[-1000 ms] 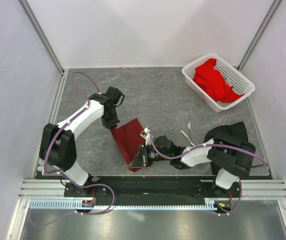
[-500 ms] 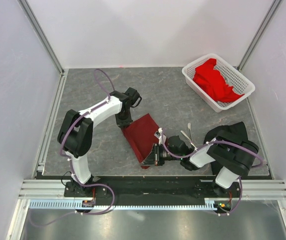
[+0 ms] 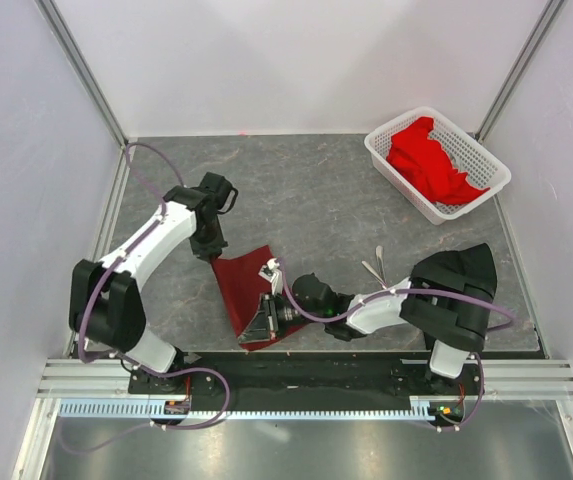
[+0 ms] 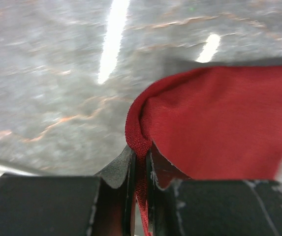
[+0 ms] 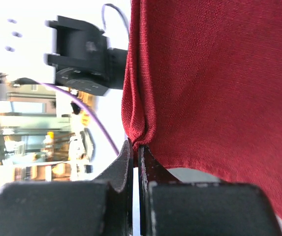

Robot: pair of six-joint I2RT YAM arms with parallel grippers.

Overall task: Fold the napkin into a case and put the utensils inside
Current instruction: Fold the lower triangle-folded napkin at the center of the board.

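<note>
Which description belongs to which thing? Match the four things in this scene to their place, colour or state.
Things:
1. napkin
2. utensils
3. white basket
4. left gripper

Descriptions:
A. far right corner, holding bright red cloth
B. silver, lying loose to the right of the maroon cloth
C. shut on a far corner of the maroon cloth
D. dark maroon, near the middle front

Pairs: 1-D, 2-B, 3-A, 4-C

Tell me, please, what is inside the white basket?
Crumpled bright red cloth fills most of the basket. The cloth covers the basket's floor, so whether anything lies beneath it cannot be seen.
</note>
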